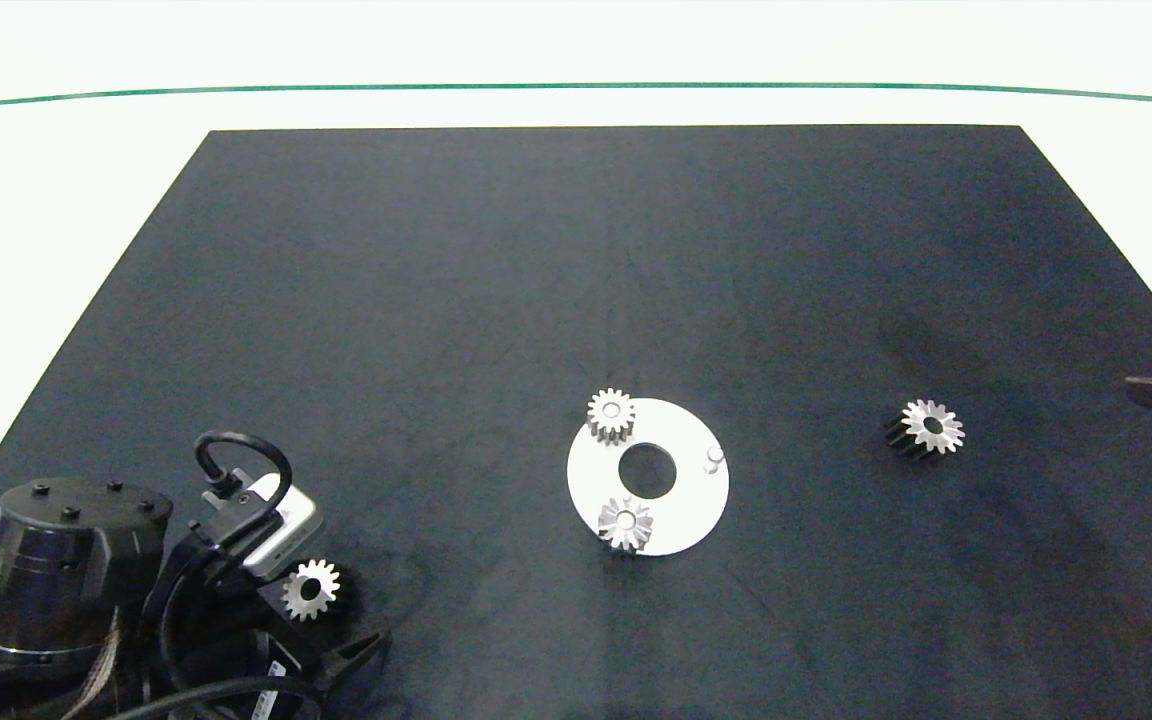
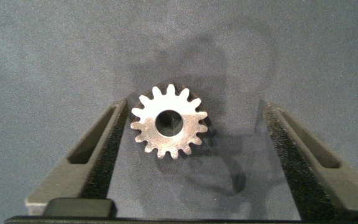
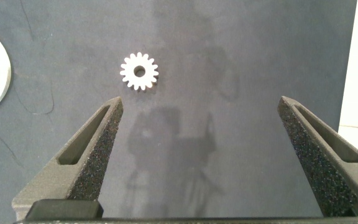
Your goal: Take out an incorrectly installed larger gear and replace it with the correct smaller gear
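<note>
Head view had the white disc plate [image 1: 681,520] sitting near the middle of the black mat [image 1: 536,280] on the surface, with two gears mounted on it: a short-toothed gear [image 1: 611,414] at the far edge and the larger gear [image 1: 625,523], the star-looking one with long pointy teeth, at the near edge. There was also a bare little peg [image 1: 714,458] on the plate's right side, no gear on it. Over in the near left corner the left claw [image 2: 188,155] was parked right over the smaller gear [image 1: 311,589], fingers spread wide open with the gear lying flat on the mat between them, close to one finger but I couldn't tell if it was touching. Another small gear [image 1: 926,428] lay by itself off to the right of the plate, well apart from it. The right claw [image 3: 197,149] was open too, holding nothing, hanging over bare mat near the right edge, with that lone gear out ahead of its fingers.
</note>
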Controlling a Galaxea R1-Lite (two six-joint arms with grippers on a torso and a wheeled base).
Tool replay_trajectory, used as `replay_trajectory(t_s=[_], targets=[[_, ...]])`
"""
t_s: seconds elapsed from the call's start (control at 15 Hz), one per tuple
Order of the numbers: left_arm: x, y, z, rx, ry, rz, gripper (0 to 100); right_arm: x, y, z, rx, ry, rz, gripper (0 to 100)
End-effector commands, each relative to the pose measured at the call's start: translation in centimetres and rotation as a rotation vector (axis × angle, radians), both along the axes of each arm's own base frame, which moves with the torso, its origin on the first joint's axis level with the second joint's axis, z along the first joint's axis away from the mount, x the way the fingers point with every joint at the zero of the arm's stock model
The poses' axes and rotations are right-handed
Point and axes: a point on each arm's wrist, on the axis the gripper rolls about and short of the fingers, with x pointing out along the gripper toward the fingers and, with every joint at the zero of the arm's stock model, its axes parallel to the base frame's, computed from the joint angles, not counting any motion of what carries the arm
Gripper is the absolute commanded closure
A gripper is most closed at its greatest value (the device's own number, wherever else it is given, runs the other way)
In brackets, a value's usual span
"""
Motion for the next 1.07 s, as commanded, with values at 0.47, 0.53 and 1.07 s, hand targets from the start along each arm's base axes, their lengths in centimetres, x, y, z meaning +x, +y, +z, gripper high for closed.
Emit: replay_trajectory(t_s=[0.47,0.53,1.07], targets=[[-0.01,-0.01,-0.04,0.003,-0.001,-0.001,32,-0.01,0.00,-0.01,-0.002,0.002,0.000,0],[-0.10,0.03,-0.18,0.006,0.005,-0.001,35,-0.06,-0.01,0.01,-0.001,0.000,0.000,0],[-0.04,-0.02,-0.91,0.005,-0.004,-0.001,50,-0.06,-0.01,0.01,-0.002,0.000,-0.002,0]])
